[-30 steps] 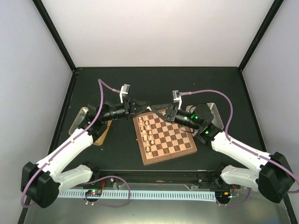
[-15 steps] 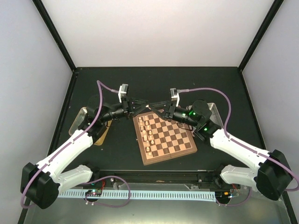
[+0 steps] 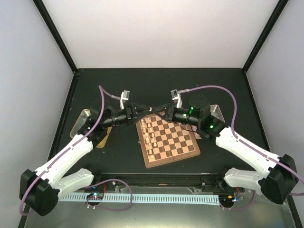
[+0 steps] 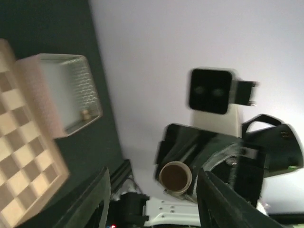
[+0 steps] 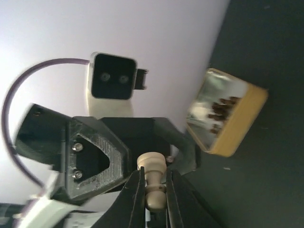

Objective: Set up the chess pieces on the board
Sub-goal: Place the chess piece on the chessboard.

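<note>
**A:** How far along is the setup?

**B:** Not yet half done, I judge. The board [image 3: 173, 142] lies mid-table, and pale pieces [image 3: 150, 135] stand only in the 2 files along its left side. Every other square is bare, and I see no dark piece on it at all.

**A:** So where are the dark ones?

**B:** The dark pieces [image 5: 221, 105] sit in the gold tin [image 5: 240, 126], left of the board. The clear tray [image 4: 57, 102] on the right holds at least 1 small piece [image 4: 85, 114]; the rest of its floor is hard to read. The whole dark side remains to be placed, and the pale ranks need finishing.

**A:** And the grippers?

**B:** They meet nose to nose in the air over the board's far left corner. The right gripper [image 3: 159, 109] has its fingers pressed together on 1 pale piece [image 5: 152, 183], pinching it across the body, with its round end facing the other arm.

**A:** Is the left one gripping it too?

**B:** No. The left gripper [image 3: 144, 109] has its fingers spread wide in its own wrist view, 1 on either side of that piece and apart from it. It holds nothing.
</note>
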